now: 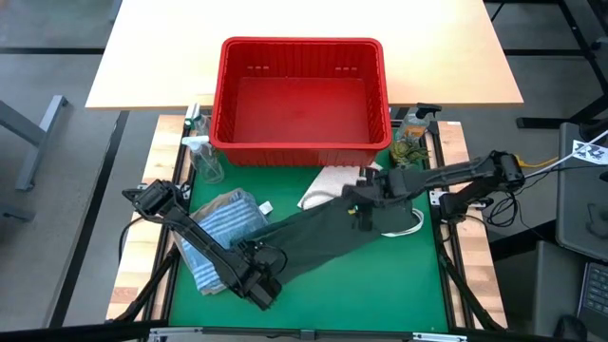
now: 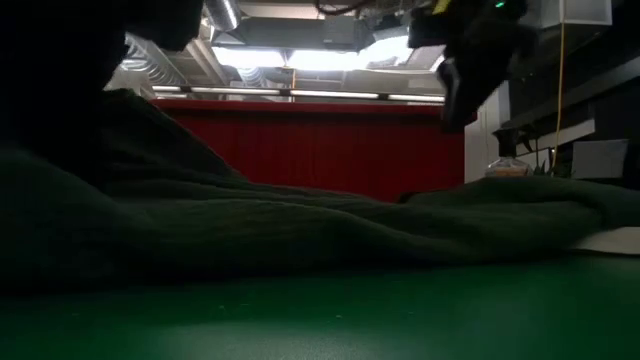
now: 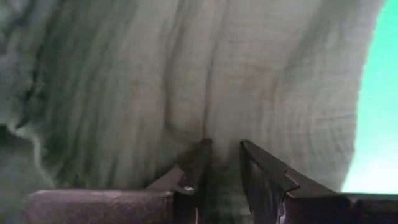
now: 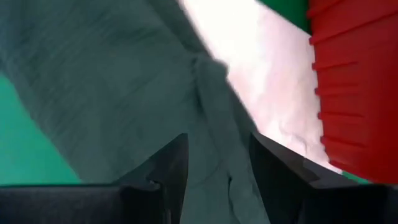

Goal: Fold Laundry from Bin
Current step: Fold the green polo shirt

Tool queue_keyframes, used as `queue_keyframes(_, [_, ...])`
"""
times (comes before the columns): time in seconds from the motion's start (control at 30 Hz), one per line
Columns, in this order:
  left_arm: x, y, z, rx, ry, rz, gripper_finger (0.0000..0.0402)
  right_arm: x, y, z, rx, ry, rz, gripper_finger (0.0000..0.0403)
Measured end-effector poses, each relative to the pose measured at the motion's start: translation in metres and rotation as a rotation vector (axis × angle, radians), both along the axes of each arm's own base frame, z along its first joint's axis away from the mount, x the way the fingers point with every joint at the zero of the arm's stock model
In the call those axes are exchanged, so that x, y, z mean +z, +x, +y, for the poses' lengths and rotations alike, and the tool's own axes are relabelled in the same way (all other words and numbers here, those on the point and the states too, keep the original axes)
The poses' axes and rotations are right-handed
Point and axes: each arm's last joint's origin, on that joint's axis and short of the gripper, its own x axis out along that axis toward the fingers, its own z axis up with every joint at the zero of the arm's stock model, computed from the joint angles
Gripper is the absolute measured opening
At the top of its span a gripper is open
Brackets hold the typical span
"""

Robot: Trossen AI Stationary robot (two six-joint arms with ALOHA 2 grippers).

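Note:
The dark green garment [image 1: 313, 237] lies stretched slantwise on the green mat, from the near left toward the right. My left gripper [image 1: 258, 285] is shut on its near-left end. My right gripper [image 1: 366, 204] hangs open above the garment's far-right end [image 4: 155, 93], and its fingers [image 4: 177, 168] touch nothing. In the low view it hangs clear above the cloth [image 2: 300, 230]. A blue-white striped shirt [image 1: 223, 223] lies folded at the left. A white cloth [image 1: 332, 180] lies in front of the red bin [image 1: 302, 43]. My left gripper [image 3: 224, 168] pinches the dark green garment between its two fingers at the near-left end, where the cloth gathers into folds [image 3: 208, 134]. The fingers come steeply from above. The garment's remaining length rests on the mat; I cannot tell how many layers are held.
The red bin stands at the far middle, and its wall [image 4: 354, 81] is close beside my right gripper. A spray bottle [image 1: 204, 157] stands left of the bin and another bottle [image 1: 413, 133] right of it. A white loop [image 1: 407, 226] lies by the garment's right end.

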Motion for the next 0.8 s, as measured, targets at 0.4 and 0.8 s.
queue_keyframes(0.4, [0.041,0.009,-0.009,-0.090,-0.010,-0.003,0.0080,0.000,-0.007,0.045,0.118,-0.033,0.003,0.0170])
queue_keyframes(0.8, [0.047,0.023,0.008,-0.159,-0.004,0.019,0.0157,0.000,-0.016,0.077,0.188,-0.014,-0.011,0.0170])
